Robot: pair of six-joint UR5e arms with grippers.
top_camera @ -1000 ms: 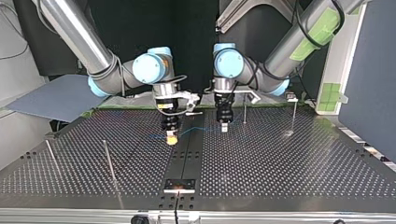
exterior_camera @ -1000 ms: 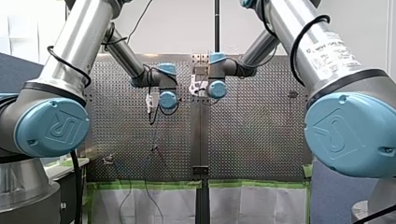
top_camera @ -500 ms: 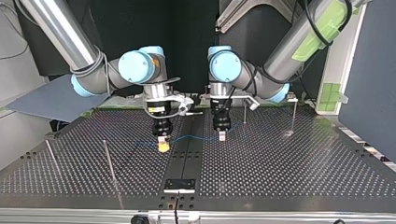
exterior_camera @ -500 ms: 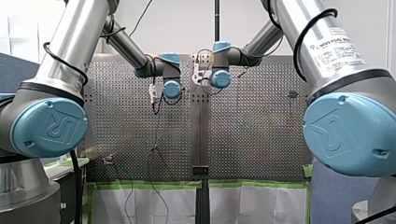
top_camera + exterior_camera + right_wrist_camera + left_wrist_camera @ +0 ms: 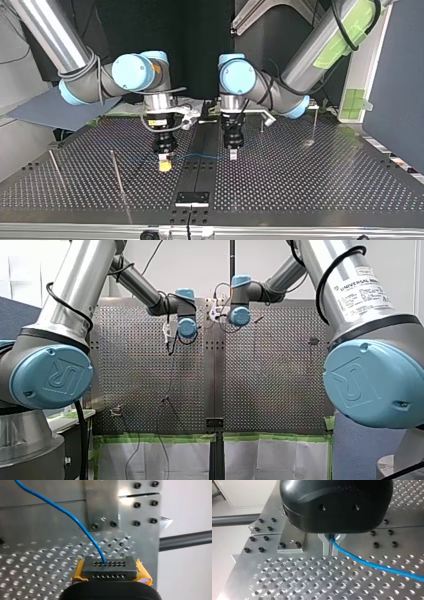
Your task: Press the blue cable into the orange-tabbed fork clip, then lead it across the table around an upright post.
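Note:
The blue cable (image 5: 200,156) hangs in a shallow sag between my two grippers, just above the perforated table. My left gripper (image 5: 233,153), at the top view's right, has its metal fingers shut on the cable (image 5: 372,566), which trails off to one side in the left wrist view. My right gripper (image 5: 164,164), with yellow pads (image 5: 141,571), is shut on the cable (image 5: 75,520) where it enters the black tips. In the front view the wrists (image 5: 186,327) hide both grippers. I cannot make out an orange-tabbed clip.
Thin upright posts stand at the top view's left (image 5: 116,172) and far left (image 5: 54,165), and at the back right (image 5: 314,122). A black plate (image 5: 192,198) sits on the centre strip near the front edge. A small fixture (image 5: 116,411) is at the front view's lower left.
Both grippers have carried the cable toward the top view's near edge and somewhat to its left, keeping their spacing. Both stay shut.

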